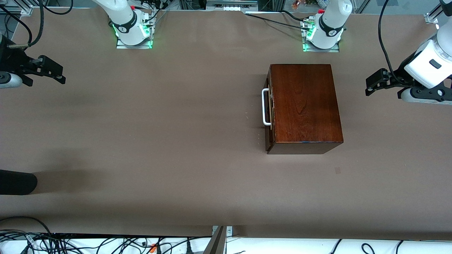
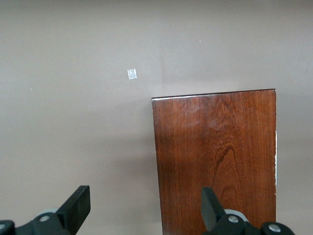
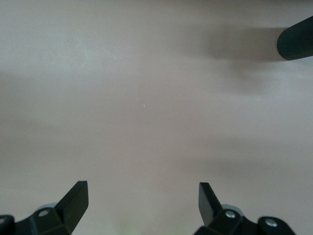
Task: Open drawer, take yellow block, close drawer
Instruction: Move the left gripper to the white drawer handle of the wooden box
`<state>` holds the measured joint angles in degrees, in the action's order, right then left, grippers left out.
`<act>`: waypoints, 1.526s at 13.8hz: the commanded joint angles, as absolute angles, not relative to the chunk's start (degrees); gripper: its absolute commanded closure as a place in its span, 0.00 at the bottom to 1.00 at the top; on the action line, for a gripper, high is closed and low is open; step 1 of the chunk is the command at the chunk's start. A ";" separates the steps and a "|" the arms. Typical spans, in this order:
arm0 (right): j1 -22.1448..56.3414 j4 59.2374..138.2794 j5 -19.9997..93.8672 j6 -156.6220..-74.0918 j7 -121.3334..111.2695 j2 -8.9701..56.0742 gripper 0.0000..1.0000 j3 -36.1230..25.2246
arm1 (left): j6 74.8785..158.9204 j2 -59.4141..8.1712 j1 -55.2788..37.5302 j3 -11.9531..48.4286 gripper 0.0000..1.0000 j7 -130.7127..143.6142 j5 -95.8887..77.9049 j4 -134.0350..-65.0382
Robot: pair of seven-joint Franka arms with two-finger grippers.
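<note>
The dark reddish-brown wooden box [image 1: 303, 106] stands on the table near the left arm's base, and the left wrist view also shows its top [image 2: 215, 156]. Its drawer [image 1: 269, 116] is shut, with the white bar handle [image 1: 265, 107] facing the right arm's end of the table. The yellow block is hidden. My left gripper [image 1: 368, 85] [image 2: 145, 198] hangs open and empty over the table at the left arm's end, beside the box. My right gripper [image 1: 60, 74] [image 3: 142, 193] hangs open and empty over bare table at the right arm's end.
A black rounded object [image 1: 17, 181] [image 3: 296, 44] juts in over the table at the right arm's end, nearer to the front camera. A small tape mark [image 1: 338, 170] [image 2: 131, 74] lies just nearer the camera than the box. Cables [image 1: 106, 243] run below the table's near edge.
</note>
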<state>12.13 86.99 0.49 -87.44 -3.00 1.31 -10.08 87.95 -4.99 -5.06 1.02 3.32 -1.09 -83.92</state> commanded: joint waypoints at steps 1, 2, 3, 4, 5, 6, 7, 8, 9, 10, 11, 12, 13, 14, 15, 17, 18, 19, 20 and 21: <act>11.87 86.57 1.32 -86.66 -3.60 1.32 0.00 -10.20 | 88.68 -4.22 -5.36 1.14 0.00 3.16 0.09 -84.37; 11.87 86.57 1.32 -86.66 -3.60 1.32 0.00 -10.20 | 88.68 -4.22 -5.45 1.23 0.00 3.25 0.00 -84.29; 11.87 86.57 1.32 -86.66 -3.60 1.32 0.00 -10.20 | 88.68 -4.22 -5.45 1.14 0.00 3.25 -0.35 -84.20; 11.87 86.66 1.32 -86.66 -3.43 1.41 0.00 -10.20 | 88.59 -4.22 -5.54 1.23 0.00 3.25 -0.44 -84.20; 11.95 86.66 1.32 -86.66 -3.43 1.41 0.00 -10.20 | 88.59 -4.22 -5.54 1.14 0.00 3.43 -0.79 -84.29; 11.87 86.66 1.41 -86.66 -3.43 1.41 0.00 -10.20 | 88.51 -4.22 -5.71 1.40 0.00 4.56 -0.79 -84.37; 11.87 86.66 1.32 -86.66 -3.51 1.41 0.00 -10.20 | 88.42 -4.22 -5.63 2.62 0.00 6.31 -0.79 -84.20; 11.87 86.66 1.32 -86.66 -3.60 1.32 0.00 -10.20 | 88.42 -4.22 -5.63 4.03 0.00 7.81 -0.79 -84.11; 11.87 86.66 1.32 -86.57 -3.69 1.32 0.00 -10.28 | 88.33 -4.31 -5.71 5.87 0.00 9.82 -0.79 -84.11; 11.78 86.57 1.32 -86.31 -3.69 1.32 0.00 -10.46 | 88.33 -4.39 -5.71 8.50 0.00 12.28 -0.62 -84.20; 11.86 86.57 1.32 -86.22 -3.69 1.32 0.00 -10.81 | 88.33 -4.39 -5.71 10.79 0.00 14.65 -0.53 -84.20; 11.87 86.49 1.32 -86.13 -3.69 1.23 0.00 -10.81 | 88.42 -4.66 -5.80 13.16 0.00 17.72 -0.27 -84.11; 11.87 86.40 1.32 -86.13 -3.69 1.14 0.00 -10.90 | 88.59 -4.83 -5.89 15.97 0.00 21.23 0.00 -84.11; 11.87 86.40 1.32 -86.13 -3.69 1.14 0.00 -10.90 | 88.68 -5.62 -5.98 19.30 0.00 24.92 0.17 -84.11; 11.87 86.22 1.32 -86.13 -3.69 1.14 0.00 -10.90 | 88.77 -6.32 -6.06 22.64 0.00 28.88 0.61 -84.11; 11.87 86.13 1.32 -86.22 -3.69 1.05 0.00 -10.90 | 88.77 -8.25 -9.03 28.28 0.00 38.27 4.20 -84.02; 11.87 86.13 1.32 -86.22 -3.69 1.14 0.00 -10.90 | 88.86 -9.83 -11.84 29.34 0.00 42.93 5.96 -83.94; 11.87 86.13 1.41 -86.22 -3.60 1.06 0.00 -10.99 | 88.86 -11.24 -15.43 29.36 0.00 46.28 7.63 -83.85; 11.87 86.13 1.32 -86.22 -3.60 1.05 0.00 -10.99 | 89.99 -12.64 -18.60 29.27 0.00 49.02 9.30 -83.85; 11.87 86.13 1.41 -86.22 -3.52 0.97 0.00 -10.99 | 91.39 -13.87 -20.37 29.27 0.00 51.74 10.53 -83.85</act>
<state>12.06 86.96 0.49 -87.19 -3.00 1.38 -10.81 89.51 -11.00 -16.83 29.60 47.26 7.30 -84.53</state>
